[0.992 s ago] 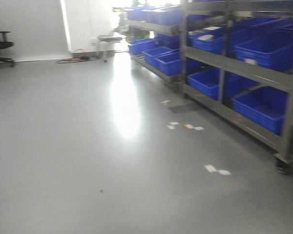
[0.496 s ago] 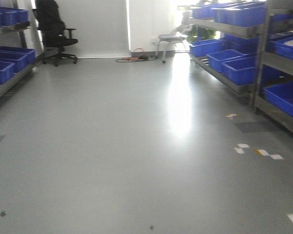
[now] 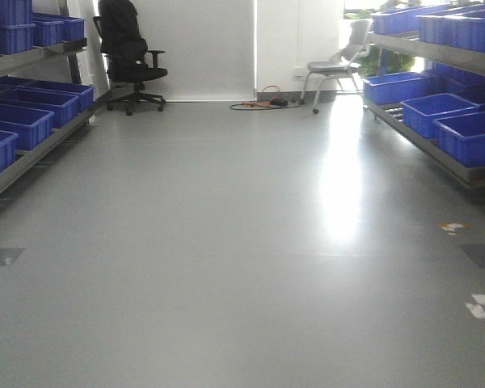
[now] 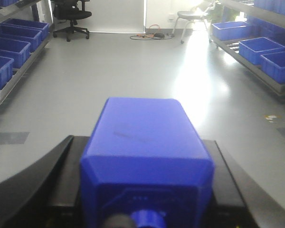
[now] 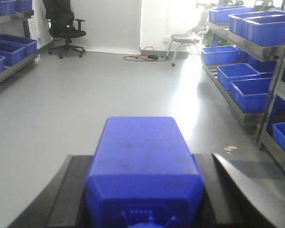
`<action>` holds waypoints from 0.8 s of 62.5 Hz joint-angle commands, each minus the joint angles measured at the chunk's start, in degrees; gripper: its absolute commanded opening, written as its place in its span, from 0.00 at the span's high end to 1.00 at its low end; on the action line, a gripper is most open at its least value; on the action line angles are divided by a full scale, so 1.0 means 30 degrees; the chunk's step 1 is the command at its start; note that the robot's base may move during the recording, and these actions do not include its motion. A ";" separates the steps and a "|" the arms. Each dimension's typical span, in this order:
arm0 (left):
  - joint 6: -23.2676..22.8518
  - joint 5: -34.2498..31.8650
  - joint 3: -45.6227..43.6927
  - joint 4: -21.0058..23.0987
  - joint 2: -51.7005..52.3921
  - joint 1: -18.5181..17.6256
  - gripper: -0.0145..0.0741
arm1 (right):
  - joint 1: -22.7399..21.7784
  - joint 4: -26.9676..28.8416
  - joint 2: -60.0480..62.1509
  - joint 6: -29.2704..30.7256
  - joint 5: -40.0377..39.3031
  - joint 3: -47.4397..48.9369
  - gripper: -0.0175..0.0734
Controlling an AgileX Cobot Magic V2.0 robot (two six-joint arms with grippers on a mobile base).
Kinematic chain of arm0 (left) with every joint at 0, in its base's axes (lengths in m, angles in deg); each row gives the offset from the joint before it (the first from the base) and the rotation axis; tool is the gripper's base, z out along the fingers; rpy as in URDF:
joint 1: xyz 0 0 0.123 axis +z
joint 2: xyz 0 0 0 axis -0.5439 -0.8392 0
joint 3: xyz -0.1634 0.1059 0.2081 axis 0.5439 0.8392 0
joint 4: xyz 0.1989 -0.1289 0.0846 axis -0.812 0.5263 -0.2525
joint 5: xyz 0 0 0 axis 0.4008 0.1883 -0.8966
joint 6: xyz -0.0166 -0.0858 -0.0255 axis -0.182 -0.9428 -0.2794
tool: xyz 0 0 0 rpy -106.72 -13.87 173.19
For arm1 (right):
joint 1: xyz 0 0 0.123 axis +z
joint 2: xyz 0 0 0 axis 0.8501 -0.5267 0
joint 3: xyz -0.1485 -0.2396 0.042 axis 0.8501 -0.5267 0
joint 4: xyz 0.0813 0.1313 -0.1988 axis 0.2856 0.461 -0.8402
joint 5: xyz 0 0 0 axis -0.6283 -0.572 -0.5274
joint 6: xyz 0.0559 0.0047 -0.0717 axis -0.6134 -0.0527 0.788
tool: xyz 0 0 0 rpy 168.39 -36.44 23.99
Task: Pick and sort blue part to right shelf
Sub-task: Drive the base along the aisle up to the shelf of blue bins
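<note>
The blue part (image 5: pixel 141 152), a long narrow dark-blue block with a stepped cap toward the camera, lies between the black fingers (image 5: pixel 69 190) of my right gripper (image 5: pixel 142 159), which is shut on it. My left gripper (image 4: pixel 142 142) is shut on a wider, squatter blue block (image 4: pixel 143 137) with a small round knob. The right shelf (image 3: pixel 424 139), a steel rack with blue bins, stands along the right wall. It also shows in the right wrist view as the right shelf (image 5: pixel 237 42). Neither gripper shows in the front view.
A left rack with blue bins (image 3: pixel 20 121) lines the left wall. A black office chair (image 3: pixel 129 61) and a grey chair (image 3: pixel 335 65) stand at the far end, with cables (image 3: pixel 263 103) on the floor. Tape marks (image 3: pixel 478 305) dot the grey floor.
The front view has swung left. The right shelf slid from filling the right side to the right edge, and the left rack came into view as the black chair moved right from the left edge.
</note>
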 commanded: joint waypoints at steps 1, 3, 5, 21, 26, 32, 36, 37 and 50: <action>-0.0113 -0.1731 -0.0515 0.0149 -0.0255 0.0012 0.46 | -0.0085 -0.0134 -0.0184 0.0162 -0.1867 0.0594 0.47; -0.0113 -0.1731 -0.0515 0.0149 -0.0255 0.0012 0.46 | -0.0085 -0.0134 -0.0184 0.0162 -0.1867 0.0594 0.47; -0.0113 -0.1731 -0.0515 0.0149 -0.0255 0.0012 0.46 | -0.0085 -0.0134 -0.0184 0.0162 -0.1867 0.0594 0.47; -0.0113 -0.1731 -0.0515 0.0149 -0.0255 0.0012 0.46 | -0.0085 -0.0134 -0.0184 0.0162 -0.1867 0.0594 0.47; -0.0113 -0.1731 -0.0515 0.0149 -0.0255 0.0012 0.46 | -0.0085 -0.0134 -0.0184 0.0162 -0.1867 0.0594 0.47; -0.0113 -0.1731 -0.0515 0.0149 -0.0255 0.0012 0.46 | -0.0085 -0.0134 -0.0184 0.0162 -0.1867 0.0594 0.47; -0.0113 -0.1731 -0.0515 0.0149 -0.0255 0.0012 0.46 | -0.0085 -0.0134 -0.0184 0.0162 -0.1867 0.0594 0.47; -0.0113 -0.1731 -0.0515 0.0149 -0.0255 0.0012 0.46 | -0.0085 -0.0134 -0.0184 0.0162 -0.1867 0.0594 0.47; -0.0113 -0.1731 -0.0515 0.0149 -0.0255 0.0012 0.46 | -0.0085 -0.0134 -0.0184 0.0162 -0.1867 0.0594 0.47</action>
